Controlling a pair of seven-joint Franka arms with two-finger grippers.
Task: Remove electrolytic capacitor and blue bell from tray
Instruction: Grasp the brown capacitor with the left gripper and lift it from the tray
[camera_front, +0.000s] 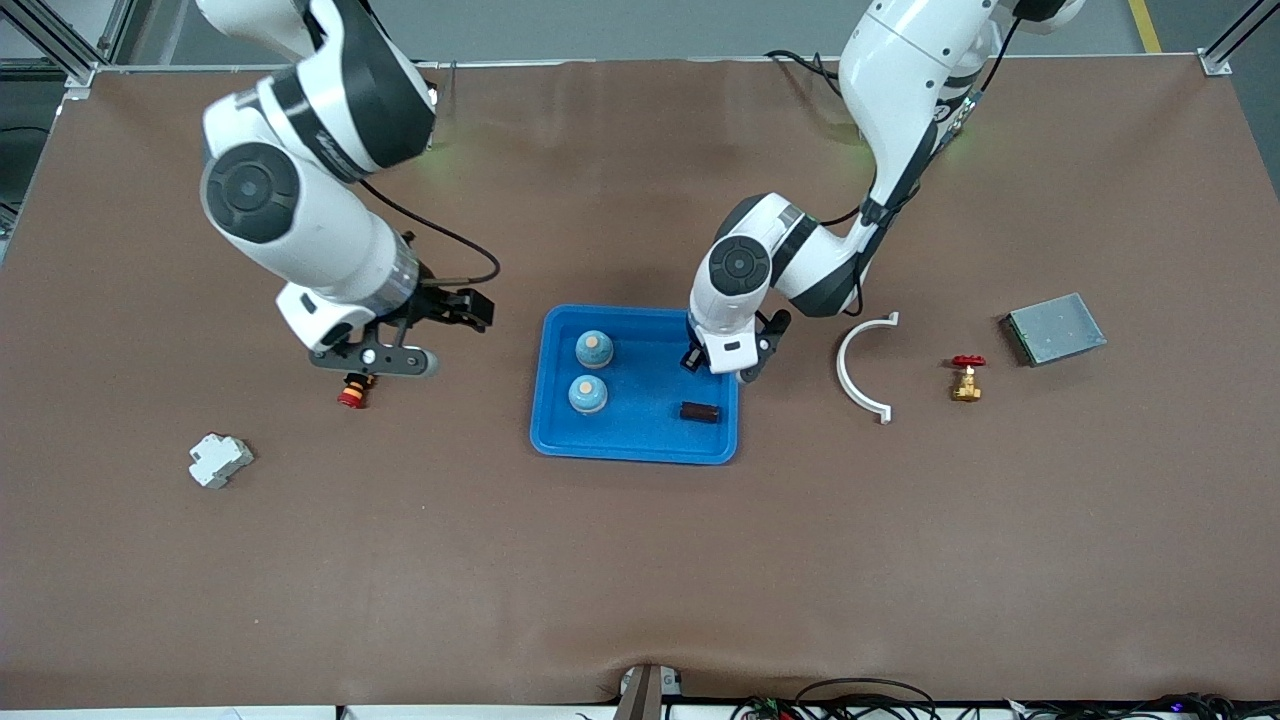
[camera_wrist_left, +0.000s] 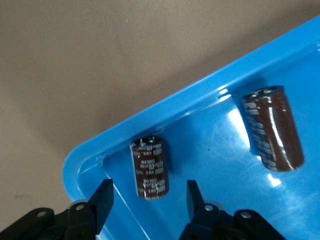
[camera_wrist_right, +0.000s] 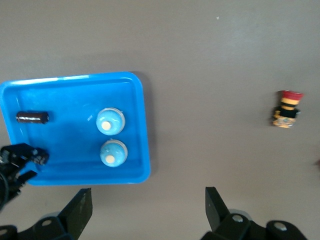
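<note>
In the bright blue shallow plastic tray (camera_front: 640, 445), at the corner toward the left arm's end, the left gripper (camera_wrist_left: 147, 207) straddles a small brown cylindrical electrolytic capacitor (camera_wrist_left: 149, 170), fingers apart and not yet touching it. A good grasp would centre the can between both pads and clear the rim. Two blue dome-shaped bells (camera_front: 593, 349) sit toward the right arm's end. The right gripper (camera_wrist_right: 147, 207) waits unclenched above the table.

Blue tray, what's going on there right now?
Left gripper low in tray, fingers apart astride one capacitor. Second capacitor, two bells in tray. Right gripper open, waiting. Nothing blocking.
</note>
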